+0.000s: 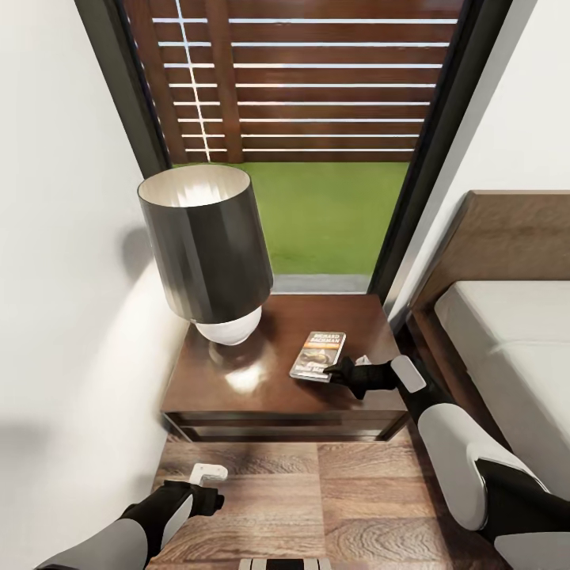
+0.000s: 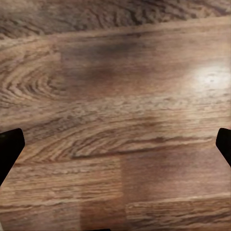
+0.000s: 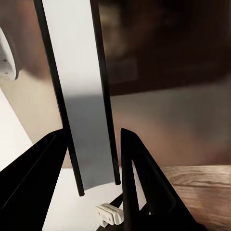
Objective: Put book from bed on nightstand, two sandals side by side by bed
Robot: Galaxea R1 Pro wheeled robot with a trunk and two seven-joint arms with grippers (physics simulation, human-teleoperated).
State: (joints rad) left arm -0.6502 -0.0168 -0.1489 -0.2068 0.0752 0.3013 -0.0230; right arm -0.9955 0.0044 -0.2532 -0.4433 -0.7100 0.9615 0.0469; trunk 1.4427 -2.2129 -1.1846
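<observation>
The book point(image 1: 318, 355) is held over the dark brown nightstand point(image 1: 237, 388), cover up, right of the lamp. My right gripper point(image 1: 339, 370) reaches in from the bed side and grips the book's near right corner. In the right wrist view the book point(image 3: 82, 96) shows edge-on, with pale pages between dark covers, and the black fingers point(image 3: 139, 183) of the right gripper point(image 3: 92, 131) press on both sides of it. The bed point(image 1: 514, 348) with its off-white mattress lies at the right. My left gripper point(image 1: 212, 484) hangs open over the wood floor point(image 2: 115, 96), holding nothing. The sandals are out of view.
A lamp point(image 1: 206, 245) with a dark shade and white base takes the nightstand's left half. A white wall runs along the left. Behind the nightstand is a tall dark-framed window point(image 1: 317, 119). Bare plank floor point(image 1: 317, 499) lies in front of the nightstand.
</observation>
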